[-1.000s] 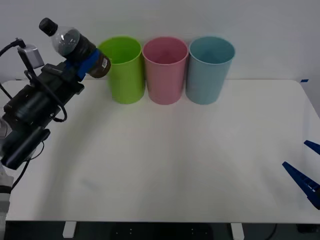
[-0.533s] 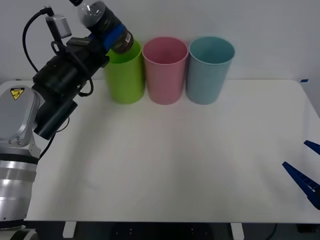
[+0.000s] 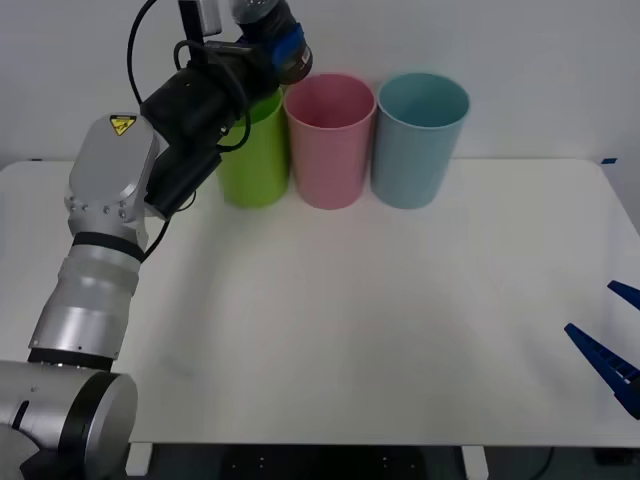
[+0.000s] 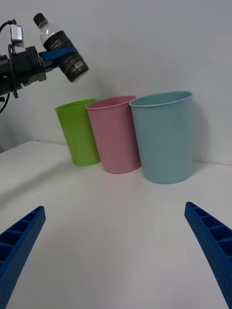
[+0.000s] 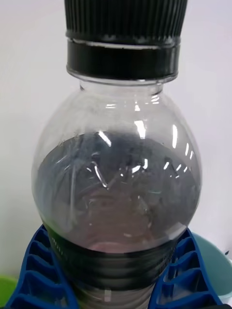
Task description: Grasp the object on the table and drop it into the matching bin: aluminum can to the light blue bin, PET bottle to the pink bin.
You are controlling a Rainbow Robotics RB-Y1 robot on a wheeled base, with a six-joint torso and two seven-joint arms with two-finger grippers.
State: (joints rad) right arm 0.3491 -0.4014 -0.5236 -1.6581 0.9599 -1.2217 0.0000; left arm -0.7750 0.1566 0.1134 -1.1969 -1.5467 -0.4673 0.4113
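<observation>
PET bottle (image 4: 60,47) tilted, clamped in raised left gripper (image 4: 54,52), seemingly above lime green bin (image 4: 79,132)

The left arm (image 3: 100,260) is built of rounded silver-grey shells, with ribbed silver rings and a black band between its segments. A yellow triangular warning sticker (image 3: 122,124) sits on the upper shell. Beyond it the forearm and wrist (image 3: 195,110) are black and blocky, with black cables (image 3: 140,45) looping over them and a small grey box mounted on top. The left gripper (image 5: 116,277) has blue ribbed fingers (image 5: 34,275) with an open lattice pattern. The right gripper (image 4: 116,251) carries the same blue ribbed, tapering fingers (image 4: 212,246)
</observation>
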